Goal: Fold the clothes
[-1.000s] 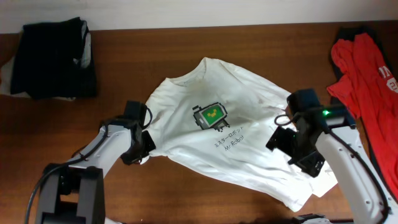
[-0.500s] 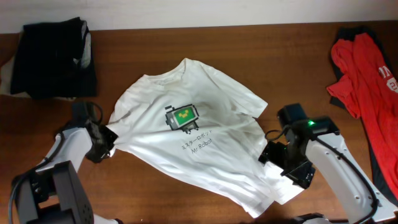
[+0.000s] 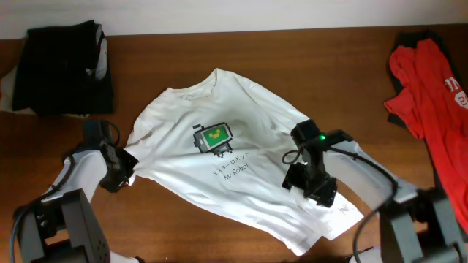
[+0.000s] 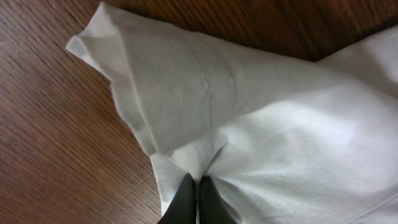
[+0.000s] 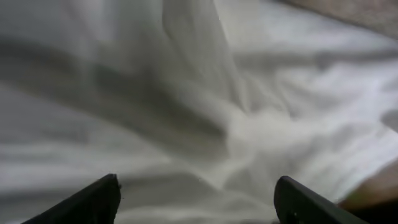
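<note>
**White T-shirt flat on the table: left jaws clamped, right jaws apart**

1. Position of the garment. The T-shirt [image 3: 219, 175] lies spread face up on the brown wooden table [image 3: 183, 237], collar toward the far edge and hem toward me. Its green-and-black print sits left of centre.

2. Left side. I see the left gripper [image 4: 198, 186] at the shirt's left edge, just below the sleeve. Its jaws are together and pinch a fold of the white fabric. The sleeve lies loosely bunched beyond the fingertips.

3. Right side. The right gripper [image 3: 311, 186] stands over the shirt's right half, near the side seam. In the wrist view its jaws are wide apart, with rumpled cloth under the gap. I see no fabric held.

4. Surroundings. A black pile [image 3: 62, 69] lies at the far left and a red garment [image 3: 431, 95] at the far right, both well apart from the shirt.

5. Change from the earlier frames. One second ago the shirt lay further right. Half a second ago it was already here, with the right gripper nearer the lower right hem. The left gripper has not moved since then.
</note>
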Action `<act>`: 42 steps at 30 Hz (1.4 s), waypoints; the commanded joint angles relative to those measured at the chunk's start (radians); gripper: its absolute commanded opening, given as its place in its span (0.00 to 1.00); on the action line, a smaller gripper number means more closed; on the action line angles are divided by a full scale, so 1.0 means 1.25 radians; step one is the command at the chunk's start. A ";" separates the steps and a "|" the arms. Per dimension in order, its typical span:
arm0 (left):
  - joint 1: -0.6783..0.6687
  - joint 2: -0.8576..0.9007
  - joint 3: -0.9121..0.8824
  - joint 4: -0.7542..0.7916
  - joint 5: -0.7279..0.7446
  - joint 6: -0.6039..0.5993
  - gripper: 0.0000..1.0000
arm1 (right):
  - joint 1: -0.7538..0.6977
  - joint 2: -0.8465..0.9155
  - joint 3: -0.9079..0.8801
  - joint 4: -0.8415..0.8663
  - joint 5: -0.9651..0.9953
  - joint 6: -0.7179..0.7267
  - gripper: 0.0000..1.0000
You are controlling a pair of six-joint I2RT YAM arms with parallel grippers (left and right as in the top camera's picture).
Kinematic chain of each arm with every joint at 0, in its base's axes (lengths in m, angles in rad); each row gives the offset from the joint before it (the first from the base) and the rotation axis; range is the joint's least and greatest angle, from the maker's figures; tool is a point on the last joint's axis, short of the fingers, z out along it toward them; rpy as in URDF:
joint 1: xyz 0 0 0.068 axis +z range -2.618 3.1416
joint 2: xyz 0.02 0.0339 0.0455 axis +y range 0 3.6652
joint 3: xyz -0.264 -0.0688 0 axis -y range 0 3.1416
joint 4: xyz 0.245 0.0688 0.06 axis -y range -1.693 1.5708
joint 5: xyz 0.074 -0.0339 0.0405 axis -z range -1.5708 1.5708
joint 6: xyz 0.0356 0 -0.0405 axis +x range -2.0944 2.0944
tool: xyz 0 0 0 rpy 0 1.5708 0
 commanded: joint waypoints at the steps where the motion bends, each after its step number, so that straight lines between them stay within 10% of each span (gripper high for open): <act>1: 0.003 0.008 -0.008 -0.005 0.003 -0.008 0.01 | -0.060 0.073 -0.003 0.014 0.004 0.011 0.84; 5: 0.003 0.008 -0.008 -0.005 0.003 -0.008 0.01 | -0.116 0.105 -0.004 0.028 0.005 0.002 0.83; 12: 0.003 0.008 -0.008 -0.005 0.007 -0.008 0.01 | -0.118 0.105 -0.004 0.080 0.004 -0.003 0.04; 22: 0.003 0.008 -0.008 -0.004 0.114 -0.008 0.01 | -0.233 0.105 0.039 0.230 0.028 -0.025 0.04; 33: -0.157 0.008 -0.008 0.141 0.252 -0.047 0.01 | -0.343 0.264 0.567 0.199 0.044 -0.124 0.04; 34: -0.194 0.008 -0.008 0.164 0.252 -0.047 0.01 | -0.343 0.317 0.661 0.141 0.044 -0.158 0.10; 35: -0.221 0.008 -0.008 0.182 0.250 -0.047 0.01 | -0.343 0.356 0.740 0.086 0.044 -0.202 0.40; 36: -0.262 0.008 -0.008 0.208 0.226 -0.047 0.01 | -0.343 0.400 0.840 0.006 0.044 -0.258 0.99; 42: -0.330 0.008 -0.008 0.227 0.122 -0.074 0.01 | -0.347 0.399 1.069 -0.380 0.047 -0.246 0.99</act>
